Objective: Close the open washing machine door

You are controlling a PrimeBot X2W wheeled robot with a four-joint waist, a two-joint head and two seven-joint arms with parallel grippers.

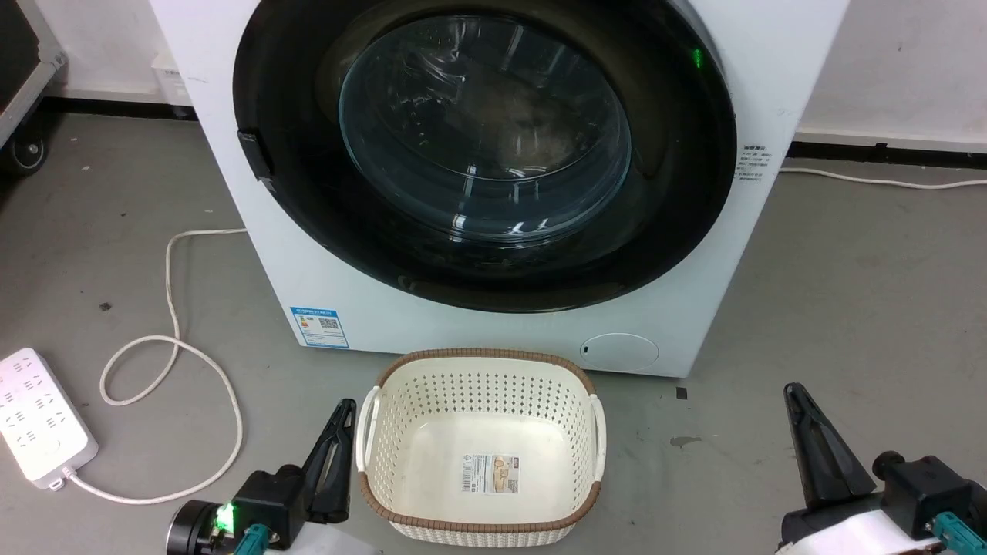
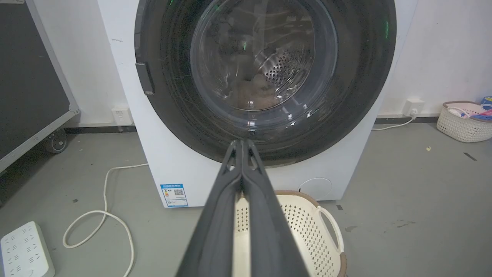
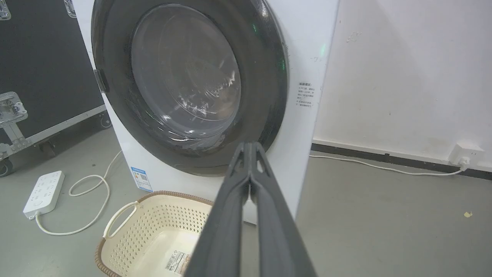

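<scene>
1. White power strip (image 1: 38,416) lying on the grey floor (image 1: 848,308), far left.
2. Left gripper (image 1: 345,408) hovering beside the cream perforated basket (image 1: 482,356), fingers pressed together, empty.
3. Black-rimmed round glass door (image 1: 486,146) sitting flush in the white front-loader washing machine (image 1: 501,331), seemingly latched.
4. Right gripper (image 1: 794,393) hovering low right, fingers closed, empty.

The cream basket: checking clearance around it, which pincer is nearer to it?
Left. The left pincer sits close beside the cream basket's left side; the right pincer stands clearly farther off, beyond its right side.
</scene>
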